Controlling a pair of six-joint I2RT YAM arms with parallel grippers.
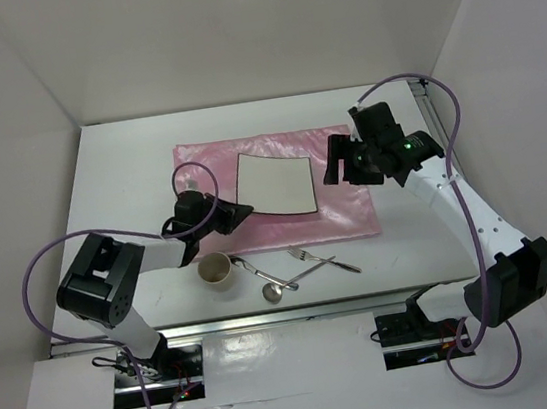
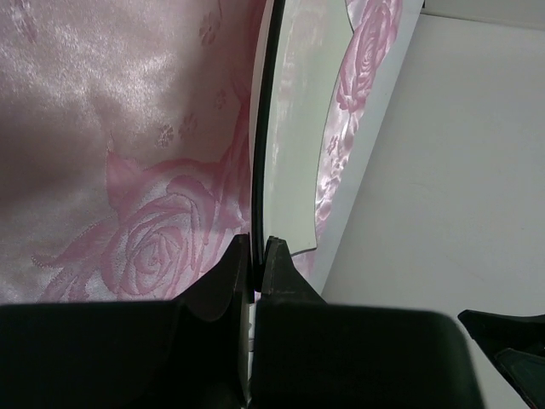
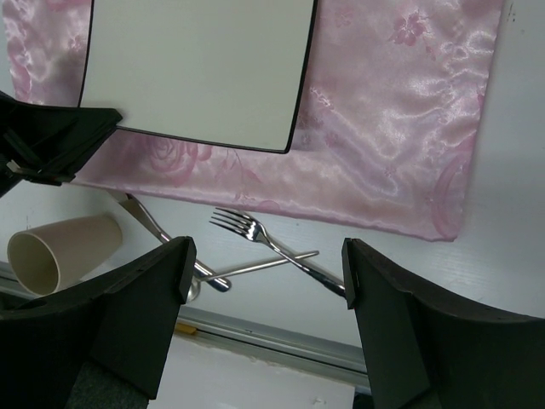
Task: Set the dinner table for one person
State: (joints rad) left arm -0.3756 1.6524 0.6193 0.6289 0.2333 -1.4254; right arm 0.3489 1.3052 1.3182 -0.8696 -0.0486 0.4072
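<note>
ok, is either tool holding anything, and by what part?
Left tool pinches the white square plate by its rim at the near-left corner. Right tool open, holding nothing.

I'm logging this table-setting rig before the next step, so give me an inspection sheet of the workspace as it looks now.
Surface: white table, metal rail along its front edge.
Job's things: pink cloth flat on the table; square plate on the cloth; cup upright, with fork, spoon and knife lying crossed on bare table near the front.
Clutter: nothing seen.
Grippers: left gripper shut on the plate's rim; right gripper open, empty, over the cloth's right part.
Cables: purple cables loop off both arms.
Surroundings: plain white walls.
</note>
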